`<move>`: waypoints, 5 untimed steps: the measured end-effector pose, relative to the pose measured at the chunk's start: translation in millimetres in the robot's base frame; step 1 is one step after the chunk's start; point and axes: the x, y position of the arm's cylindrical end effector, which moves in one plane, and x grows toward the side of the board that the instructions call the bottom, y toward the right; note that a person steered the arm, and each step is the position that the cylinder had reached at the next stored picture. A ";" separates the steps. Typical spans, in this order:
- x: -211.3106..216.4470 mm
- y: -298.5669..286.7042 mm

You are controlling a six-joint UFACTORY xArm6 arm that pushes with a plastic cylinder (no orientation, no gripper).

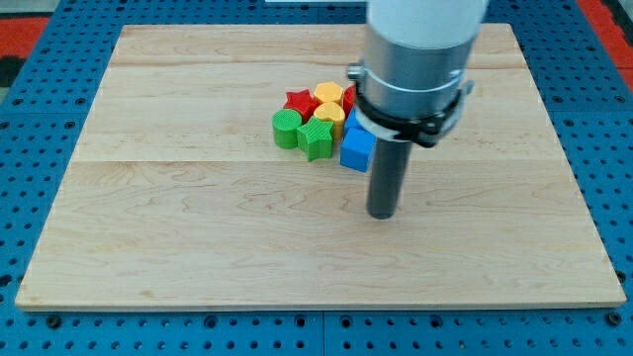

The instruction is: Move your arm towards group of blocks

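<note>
A tight group of blocks sits just above the board's middle. It holds a green round block (pixel 286 129), a green star block (pixel 316 137), a red star block (pixel 300 103), a yellow block (pixel 329 95), another yellow block (pixel 328 114), a red block (pixel 349 100) partly hidden by the arm, and a blue cube (pixel 356 148). My tip (pixel 382 214) rests on the board below and right of the blue cube, a short gap away from it. The arm's grey body (pixel 415 59) hides the group's right side.
The wooden board (pixel 198 227) lies on a blue perforated table (pixel 40 99). The board's edges run near all sides of the view.
</note>
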 end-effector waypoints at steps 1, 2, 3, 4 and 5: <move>0.0 -42.0; -2.5 -61.2; -20.9 -77.2; -34.8 -89.8; -43.7 -96.5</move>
